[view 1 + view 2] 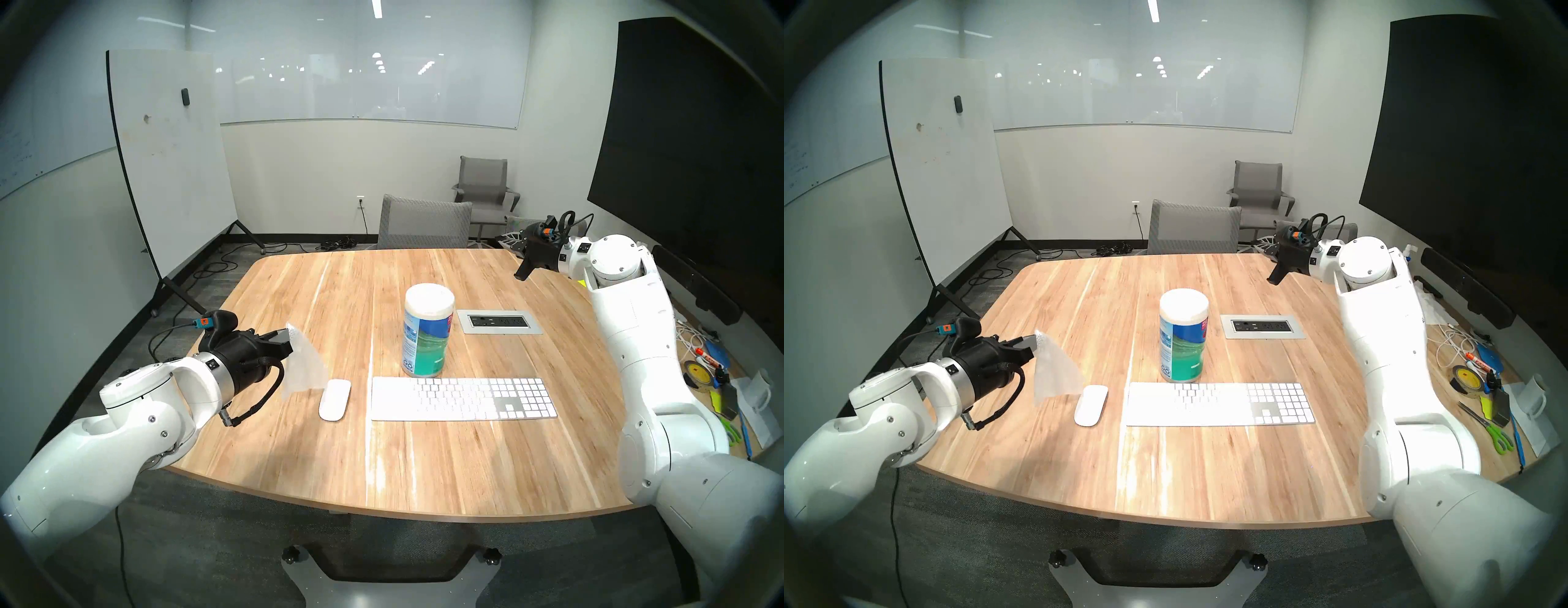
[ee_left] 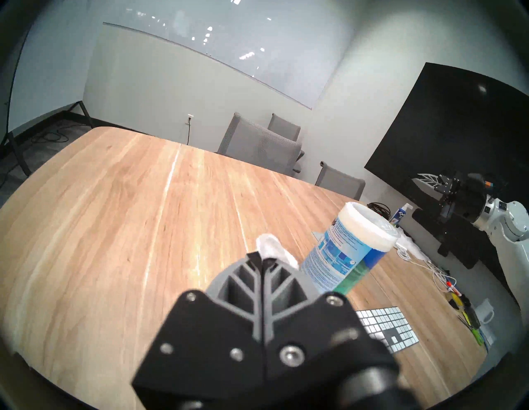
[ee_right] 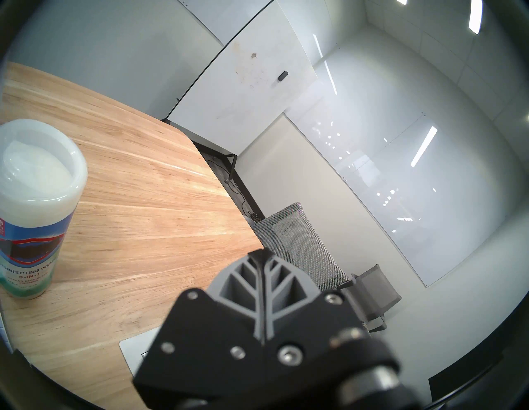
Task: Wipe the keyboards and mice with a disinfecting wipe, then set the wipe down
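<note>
A: Any writing to read?

B: On the canister [image 3: 34,200], in the right wrist view: "DISINFECTING WIPES" cut off at the edge, then "3-IN-1", then "CLEANS, DEODORIZES". The smaller print is too blurred. It stands upright near the middle of the tabletop [image 1: 297,446], just behind the keyboard [image 1: 462,399].

A: How does the keyboard lie?

B: Flat, long axis running parallel to the near edge, number pad toward the right edge. The mouse [image 1: 335,399] sits just beside its left end, apart from it, long axis pointing from the near edge toward the far one.

A: And the wipe?

B: The wipe [image 1: 303,361] hangs in the air off the left gripper [image 1: 288,337], above the tabletop near the left edge, just left of the mouse. Top corner pinched, the sheet fanning downward; its lower edge ends close above the mouse's far end. I cannot tell whether they touch.

A: Jaws?

B: Left pressed together on the wipe's corner. The right gripper [image 1: 521,274], over the far right corner, is pressed together on nothing.
</note>
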Robot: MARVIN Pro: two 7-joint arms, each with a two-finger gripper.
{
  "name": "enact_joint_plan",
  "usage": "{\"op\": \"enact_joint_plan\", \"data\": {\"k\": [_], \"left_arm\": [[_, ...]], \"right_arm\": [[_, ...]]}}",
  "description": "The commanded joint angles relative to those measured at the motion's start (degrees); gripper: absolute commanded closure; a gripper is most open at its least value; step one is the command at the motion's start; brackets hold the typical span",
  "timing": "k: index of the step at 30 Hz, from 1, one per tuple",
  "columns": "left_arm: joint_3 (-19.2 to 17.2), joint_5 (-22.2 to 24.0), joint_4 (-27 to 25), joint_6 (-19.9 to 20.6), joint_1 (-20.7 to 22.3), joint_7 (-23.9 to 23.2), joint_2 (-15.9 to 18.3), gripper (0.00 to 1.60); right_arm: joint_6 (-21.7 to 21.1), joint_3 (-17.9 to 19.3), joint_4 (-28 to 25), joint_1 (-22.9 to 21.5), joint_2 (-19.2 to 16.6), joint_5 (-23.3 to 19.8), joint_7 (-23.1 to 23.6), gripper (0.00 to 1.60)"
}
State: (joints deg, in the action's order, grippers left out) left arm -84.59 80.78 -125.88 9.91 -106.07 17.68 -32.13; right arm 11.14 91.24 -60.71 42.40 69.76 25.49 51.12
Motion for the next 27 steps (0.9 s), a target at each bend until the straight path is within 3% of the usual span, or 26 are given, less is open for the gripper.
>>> {"op": "enact_joint_plan", "data": {"k": [1, 9, 18, 27], "left_arm": [[3.08, -1.59, -1.31, -0.97, -3.30, -0.50, -0.90, 1.60], [6.94, -4.97, 1.14, -1.92, -1.08, -1.59, -1.69, 1.60], [5.35, -4.53, 7.42, -2.47, -0.01, -5.02, -1.00, 1.60], [8.30, -5.83, 9.04, -1.21, 4.10, -5.65, -3.15, 1.60]], "right_arm": [[-0.05, 0.14, -1.07, -1.52, 0.14, -0.20, -0.09, 1.60], [-0.11, 0.14, -1.12, -1.52, 0.14, -0.19, -0.07, 1.60], [-0.09, 0.14, -1.10, -1.52, 0.14, -0.19, -0.08, 1.60], [-0.09, 0.14, -1.10, -1.52, 0.14, -0.19, -0.08, 1.60]]}}
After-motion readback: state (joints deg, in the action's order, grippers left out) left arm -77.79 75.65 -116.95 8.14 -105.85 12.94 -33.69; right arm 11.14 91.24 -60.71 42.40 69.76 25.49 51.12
